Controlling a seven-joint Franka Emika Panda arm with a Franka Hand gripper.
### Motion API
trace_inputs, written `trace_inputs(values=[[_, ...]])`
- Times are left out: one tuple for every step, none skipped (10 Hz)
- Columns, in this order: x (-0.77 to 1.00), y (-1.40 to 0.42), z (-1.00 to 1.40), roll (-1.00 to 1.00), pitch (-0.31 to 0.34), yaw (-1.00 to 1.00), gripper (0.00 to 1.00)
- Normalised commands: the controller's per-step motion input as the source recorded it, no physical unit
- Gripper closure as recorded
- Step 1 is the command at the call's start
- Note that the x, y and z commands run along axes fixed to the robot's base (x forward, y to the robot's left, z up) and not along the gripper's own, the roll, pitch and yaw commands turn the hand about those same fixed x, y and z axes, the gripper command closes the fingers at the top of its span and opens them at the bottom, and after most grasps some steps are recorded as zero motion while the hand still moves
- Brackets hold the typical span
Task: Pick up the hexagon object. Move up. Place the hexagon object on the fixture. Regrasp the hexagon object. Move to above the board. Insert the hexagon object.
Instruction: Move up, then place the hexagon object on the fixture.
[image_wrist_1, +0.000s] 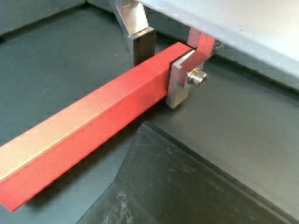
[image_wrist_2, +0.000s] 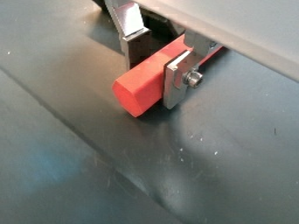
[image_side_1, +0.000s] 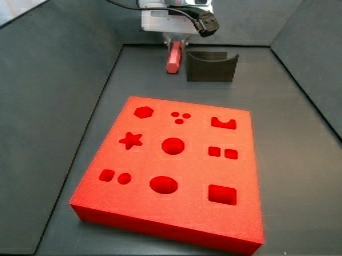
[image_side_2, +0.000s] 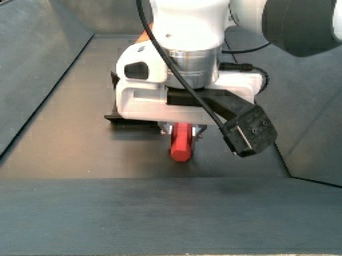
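Note:
The hexagon object (image_wrist_1: 82, 131) is a salmon-red bar lying lengthwise between my fingers, low over the dark floor; it also shows in the other wrist view (image_wrist_2: 142, 86) and in both side views (image_side_1: 173, 58) (image_side_2: 182, 145). My gripper (image_wrist_1: 160, 77) (image_wrist_2: 153, 77) is shut on it near one end, with a finger against each side. In one side view the gripper (image_side_1: 175, 36) (image_side_2: 183, 128) is at the far end of the floor, right beside the fixture (image_side_1: 211, 66), a dark notched block. The red board (image_side_1: 201, 170) lies nearer, apart from the gripper.
Dark walls enclose the floor (image_side_1: 287, 120) on both sides of the board. The fixture's base (image_side_2: 118, 119) shows partly behind the gripper body. A black cable (image_side_2: 201, 95) loops down over the gripper.

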Motion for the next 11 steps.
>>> trace_inputs(values=[[0.00, 0.00, 0.83, 0.00, 0.000, 0.00, 1.00], [0.01, -0.01, 0.87, -0.01, 0.001, 0.03, 1.00], [-0.01, -0.01, 0.76, 0.00, 0.033, 0.02, 1.00], [-0.01, 0.00, 0.61, 0.01, 0.051, 0.01, 1.00], [-0.01, 0.00, 0.46, 0.03, 0.067, 0.00, 1.00], [-0.01, 0.00, 0.25, 0.05, 0.077, -0.01, 1.00], [0.00, 0.00, 1.00, 0.00, 0.000, 0.00, 1.00], [0.00, 0.00, 1.00, 0.01, -0.001, 0.00, 1.00], [-0.01, 0.00, 1.00, 0.03, 0.026, -0.01, 1.00], [-0.02, 0.00, 1.00, 0.04, 0.034, -0.01, 1.00], [-0.02, 0.00, 1.00, 0.06, 0.045, -0.01, 1.00]])
